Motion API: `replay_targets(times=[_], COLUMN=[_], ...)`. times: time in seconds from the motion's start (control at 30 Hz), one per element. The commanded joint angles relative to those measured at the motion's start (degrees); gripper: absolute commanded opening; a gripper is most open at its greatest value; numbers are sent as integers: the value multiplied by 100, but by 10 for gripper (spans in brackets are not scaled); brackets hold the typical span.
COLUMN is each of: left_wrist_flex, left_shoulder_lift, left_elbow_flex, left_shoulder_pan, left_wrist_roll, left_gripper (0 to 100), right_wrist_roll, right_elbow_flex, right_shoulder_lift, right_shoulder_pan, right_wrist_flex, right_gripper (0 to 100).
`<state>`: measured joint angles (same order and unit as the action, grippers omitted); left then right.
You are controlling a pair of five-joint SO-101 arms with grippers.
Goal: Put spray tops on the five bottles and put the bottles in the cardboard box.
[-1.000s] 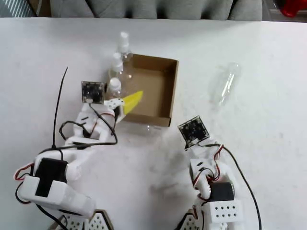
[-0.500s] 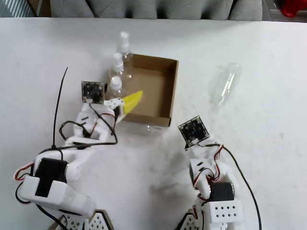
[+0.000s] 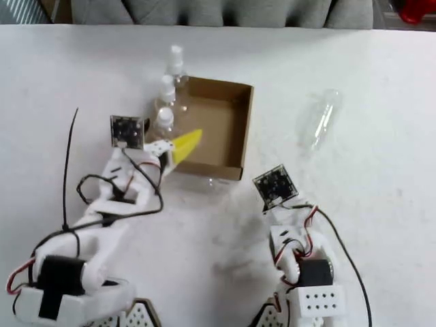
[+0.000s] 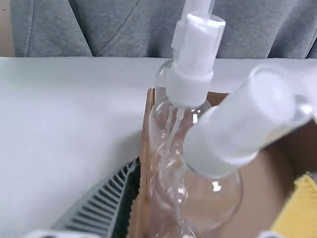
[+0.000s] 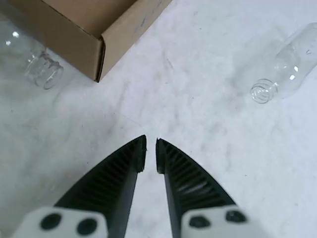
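Your clear plastic bottle with a white spray top (image 4: 233, 134) leans just inside the left wall of the brown cardboard box (image 3: 246, 126), next to two capped bottles (image 3: 166, 85). The left gripper (image 3: 174, 146) is at it; you cannot tell whether it clasps the bottle or has let go. Seat the bottle upright, clear of the wall. Its base is cut off in the left wrist view. The right gripper (image 5: 151, 153) is nearly closed and empty. One uncapped clear bottle (image 3: 319, 119) lies well apart from the box.
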<state>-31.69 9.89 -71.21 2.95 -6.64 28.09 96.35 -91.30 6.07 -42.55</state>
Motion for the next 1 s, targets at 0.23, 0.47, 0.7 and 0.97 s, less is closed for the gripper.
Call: replay_targets(times=[0.23,0.47,0.7,0.97], left_wrist_flex=[1266,2444,3270,4018], left_shoulder_lift=[1156,2009,2765,3530], left_elbow_flex=[0,0,-9,-9], left_shoulder_pan=[-40,-40,-40,4], left_wrist_roll=[-70,-44,-62,-62], left_gripper=[430,430,430,430], right_wrist_roll=[79,79,79,79], right_elbow_flex=[79,79,79,79], right_shoulder_lift=[-13,-13,-13,-13], right_shoulder_pan=[-84,-84,-84,-84], right_wrist_flex=[119,119,110,110], right_gripper=[17,17,17,17])
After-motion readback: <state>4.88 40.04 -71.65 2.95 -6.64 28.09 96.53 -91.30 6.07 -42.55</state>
